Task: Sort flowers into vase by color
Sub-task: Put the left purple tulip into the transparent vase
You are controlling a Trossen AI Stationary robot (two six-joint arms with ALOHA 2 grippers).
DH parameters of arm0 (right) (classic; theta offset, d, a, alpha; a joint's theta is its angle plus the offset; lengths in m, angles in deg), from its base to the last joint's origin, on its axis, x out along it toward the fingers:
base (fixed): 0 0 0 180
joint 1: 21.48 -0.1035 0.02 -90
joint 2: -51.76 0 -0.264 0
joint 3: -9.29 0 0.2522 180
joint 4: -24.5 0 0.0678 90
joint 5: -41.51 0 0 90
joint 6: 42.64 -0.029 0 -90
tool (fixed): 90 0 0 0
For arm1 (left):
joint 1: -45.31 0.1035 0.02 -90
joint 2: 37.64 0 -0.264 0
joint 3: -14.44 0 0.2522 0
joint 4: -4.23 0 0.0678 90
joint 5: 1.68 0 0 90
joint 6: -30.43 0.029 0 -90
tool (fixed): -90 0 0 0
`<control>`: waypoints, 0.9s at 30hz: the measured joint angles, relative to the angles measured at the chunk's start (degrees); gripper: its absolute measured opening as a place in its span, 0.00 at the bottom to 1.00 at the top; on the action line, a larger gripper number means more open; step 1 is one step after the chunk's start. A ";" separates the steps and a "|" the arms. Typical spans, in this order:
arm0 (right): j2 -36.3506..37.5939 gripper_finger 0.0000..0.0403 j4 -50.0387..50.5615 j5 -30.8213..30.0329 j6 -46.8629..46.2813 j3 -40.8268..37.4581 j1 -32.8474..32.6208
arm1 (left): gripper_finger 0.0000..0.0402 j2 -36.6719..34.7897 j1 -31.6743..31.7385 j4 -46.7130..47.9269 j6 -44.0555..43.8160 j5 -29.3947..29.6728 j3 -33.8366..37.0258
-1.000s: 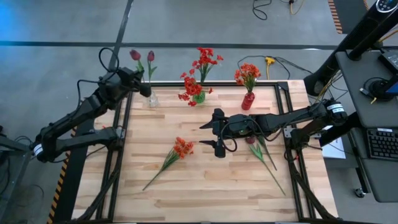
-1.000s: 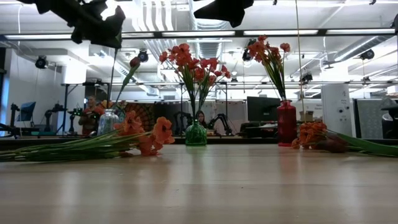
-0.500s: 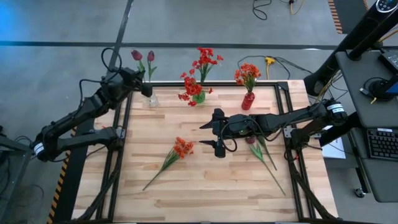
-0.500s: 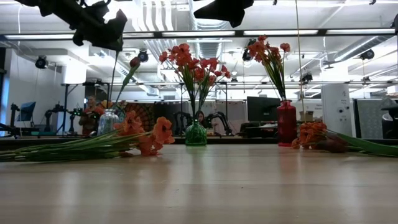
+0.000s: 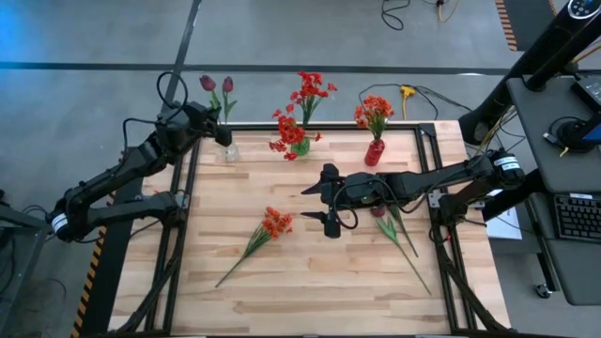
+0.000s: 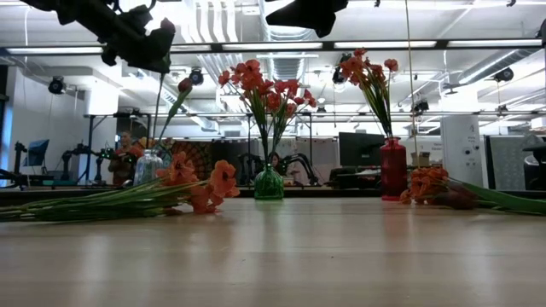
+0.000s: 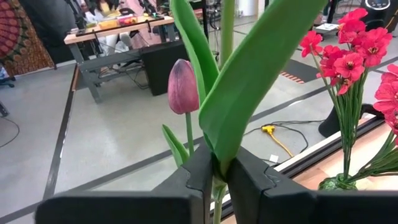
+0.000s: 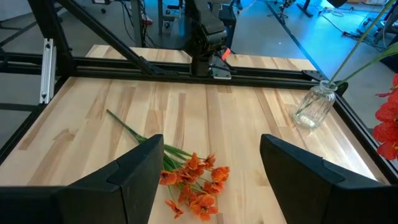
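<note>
Wooden table (image 5: 310, 282) held three vases. Left gripper (image 7: 214, 177) pinched maroon tulip stem (image 7: 217, 199) above clear vase (image 5: 228, 150); better lower straight, then release. Right gripper (image 5: 329, 207) gaped empty beside orange flowers (image 5: 274, 223).

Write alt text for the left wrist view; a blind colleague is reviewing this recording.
The left gripper is shut on a green tulip stem, whose broad leaf rises up the middle of the picture. A maroon tulip bud stands just behind it, red flowers in a green vase show at the side, and a workshop floor lies beyond.
</note>
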 joint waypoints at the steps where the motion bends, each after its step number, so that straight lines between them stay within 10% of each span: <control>1: 0.00 0.65 0.01 0.00 0.00 0.00 0.00 | 0.07 -0.05 0.00 0.00 -0.01 0.02 -0.01; 27: 0.00 0.65 0.67 0.02 -0.20 0.00 -0.01 | 0.29 -0.59 0.00 2.74 -0.42 0.10 0.00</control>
